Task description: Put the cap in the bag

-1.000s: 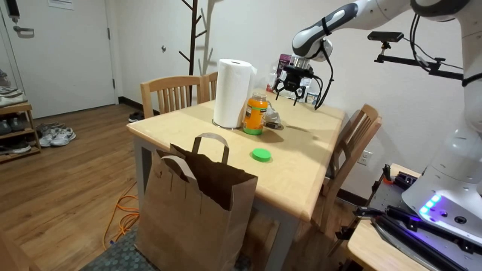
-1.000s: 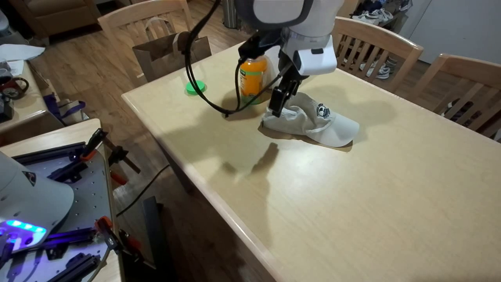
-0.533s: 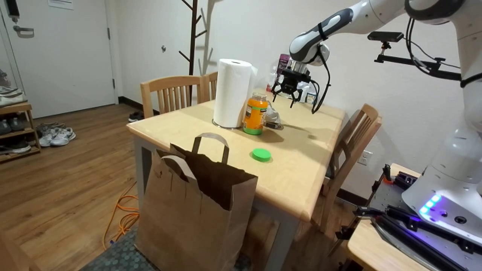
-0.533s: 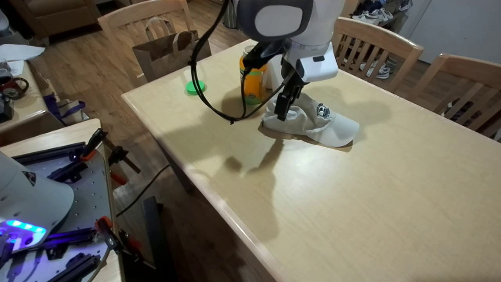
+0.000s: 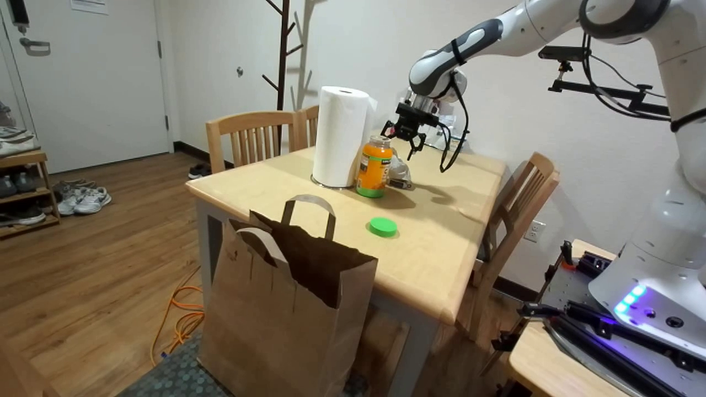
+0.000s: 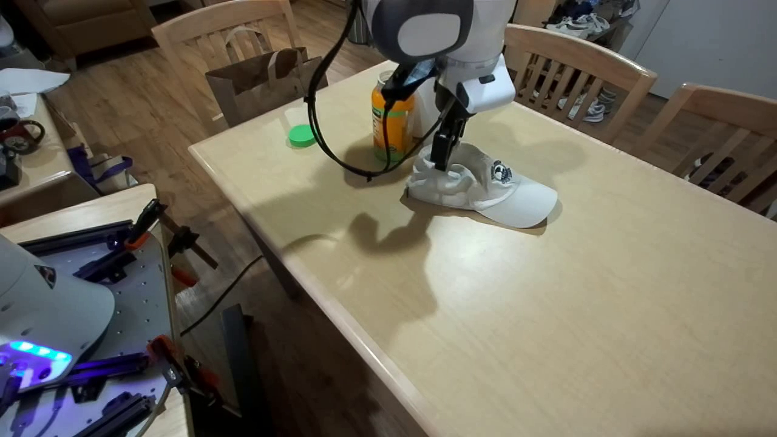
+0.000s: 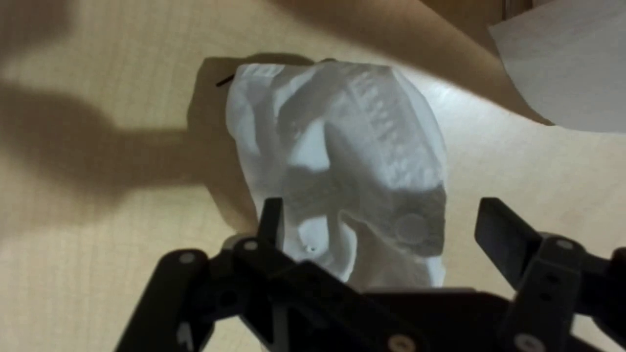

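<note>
Hovering above the hat (image 6: 479, 185), your gripper (image 7: 381, 215) has its fingers (image 7: 503, 239) spread wide, holding nothing. In the wrist view one tip overlaps the hat's edge while the other sits past the opposite edge, over the table (image 6: 546, 315); whether either brushes cloth, I cannot tell. The hat, which I take to be the cap meant, lies on that table with its crown crumpled, so the step in hand looks like lining up the grasp. Shift a touch toward the overlapping tip so both straddle the crown, then lower gently and close on a thick fold; soft cloth will likely squash and slip from a shallow pinch.

Just beside the hat stands the jar (image 5: 374, 171), with the paper towel roll (image 5: 341, 138) also near. In an exterior view your cables (image 6: 310, 100) droop on the jar's side of the hat, so lift straight up before moving across, or something could topple. Farther from the hat lies the green lid (image 5: 383, 226); leave it be. Farthest, well apart from the hat, the paper bag (image 5: 276, 320) stands on a chair (image 5: 174, 369), mouth open. Once you have a firm hold, centre the hat over that mouth, clear of the handles (image 5: 310, 199), before letting go.
</note>
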Controlling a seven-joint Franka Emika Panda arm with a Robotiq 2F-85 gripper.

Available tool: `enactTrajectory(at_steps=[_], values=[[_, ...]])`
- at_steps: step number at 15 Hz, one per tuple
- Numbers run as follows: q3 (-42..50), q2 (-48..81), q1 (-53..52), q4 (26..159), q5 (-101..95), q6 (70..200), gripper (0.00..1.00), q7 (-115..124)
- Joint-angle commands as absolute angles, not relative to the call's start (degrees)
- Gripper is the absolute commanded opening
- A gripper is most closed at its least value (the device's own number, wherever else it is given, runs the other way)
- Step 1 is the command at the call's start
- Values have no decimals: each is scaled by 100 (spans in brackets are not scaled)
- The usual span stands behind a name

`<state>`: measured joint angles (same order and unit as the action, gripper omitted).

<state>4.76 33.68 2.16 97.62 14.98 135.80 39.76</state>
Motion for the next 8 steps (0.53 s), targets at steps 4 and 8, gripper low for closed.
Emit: enactTrajectory(at_steps=[4, 8], values=[[690, 4182, 216, 8882, 1440, 13132, 100, 4232], [790, 4712, 338, 8305, 1450, 12670, 100, 4223]])
